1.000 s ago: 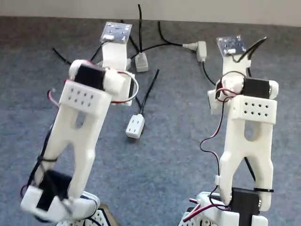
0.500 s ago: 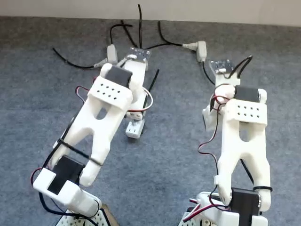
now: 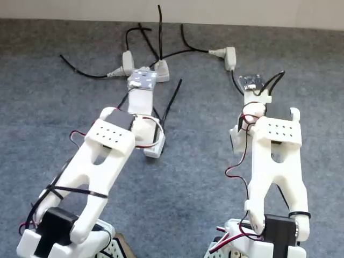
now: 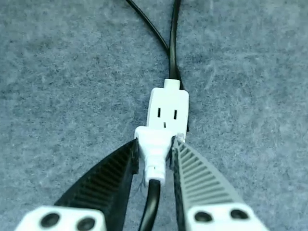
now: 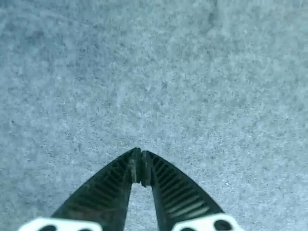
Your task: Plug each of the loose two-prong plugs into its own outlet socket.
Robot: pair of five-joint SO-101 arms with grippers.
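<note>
My left gripper [image 4: 154, 144] is shut on a white two-prong plug [image 4: 153, 155] with a black cord. The plug's front end touches the near end of a white outlet socket [image 4: 167, 109], whose face shows two slots. The prongs are hidden. In the high view that gripper is hidden under its white wrist housing [image 3: 142, 79], at the socket. Two white plugs, already in their sockets, lie at the back, one on the left [image 3: 127, 63] and one on the right [image 3: 230, 56]. The socket [image 3: 154, 149] at my left gripper peeks out beside the left arm. My right gripper [image 5: 141, 159] is shut on nothing, above bare carpet.
Everything lies on grey carpet [image 3: 204, 140]. Black cords [image 3: 161, 32] fan out from a white block toward the back wall and to both sides. Another cord [image 3: 171, 102] runs between the arms. The right arm [image 3: 274, 161] stands upright at the right.
The left arm's wrist has drawn back from the far edge toward the middle and come lower. The right arm's wrist has also pulled back a little.
</note>
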